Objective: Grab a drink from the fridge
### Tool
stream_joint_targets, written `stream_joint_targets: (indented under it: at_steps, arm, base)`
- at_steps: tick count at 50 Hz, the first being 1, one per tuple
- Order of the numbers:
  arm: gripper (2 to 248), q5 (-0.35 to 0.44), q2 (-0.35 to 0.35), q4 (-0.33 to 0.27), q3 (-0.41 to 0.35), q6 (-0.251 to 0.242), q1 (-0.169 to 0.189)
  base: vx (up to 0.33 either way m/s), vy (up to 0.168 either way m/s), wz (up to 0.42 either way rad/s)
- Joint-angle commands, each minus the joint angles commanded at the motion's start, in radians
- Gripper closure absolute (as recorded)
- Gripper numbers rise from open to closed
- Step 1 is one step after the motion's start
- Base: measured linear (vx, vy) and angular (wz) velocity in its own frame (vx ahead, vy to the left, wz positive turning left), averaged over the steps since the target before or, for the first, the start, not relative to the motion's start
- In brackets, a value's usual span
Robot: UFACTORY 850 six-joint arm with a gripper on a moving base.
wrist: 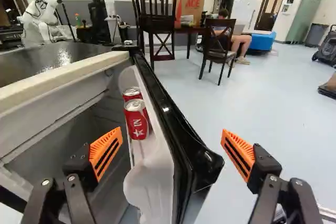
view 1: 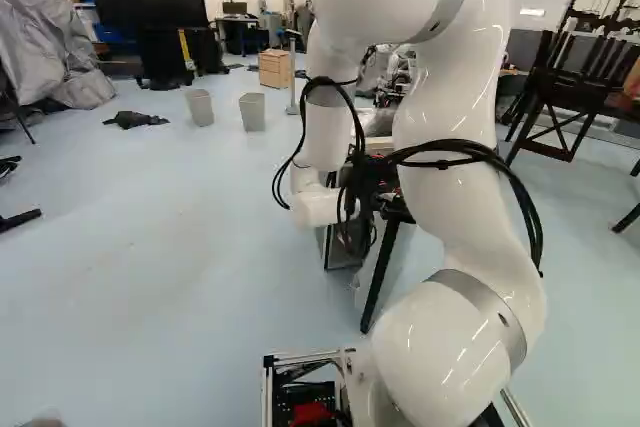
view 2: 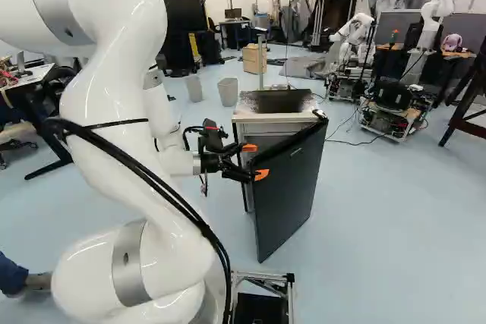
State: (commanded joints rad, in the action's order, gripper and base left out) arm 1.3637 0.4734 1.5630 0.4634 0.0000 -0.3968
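2 red soda cans (wrist: 137,119) stand, 1 near and 1 far, in the white door shelf (wrist: 149,182) of the open mini fridge (view 2: 266,118). My pincer (view 2: 255,161) is spread wide, the black door (view 2: 292,187) showing between its 2 orange pads (wrist: 106,152).

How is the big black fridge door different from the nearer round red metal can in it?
The flat black fridge door is large; the nearer red metal can is small. The door is a flat slab, while the can is round with a silvery top. The door hangs open; the can stands in its white shelf. Both look shiny.
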Motion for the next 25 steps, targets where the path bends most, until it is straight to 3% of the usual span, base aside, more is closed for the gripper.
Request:
stream_joint_targets:
  at_steps: [13,25]
  arm:
    - [3,0.035,0.001,0.021,0.003,0.000,0.006]
    - [3,0.040,0.005,0.050,0.012,0.000,0.035]
  base:
    - [0.000,0.000,0.000]
    - [0.000,0.000,0.000]
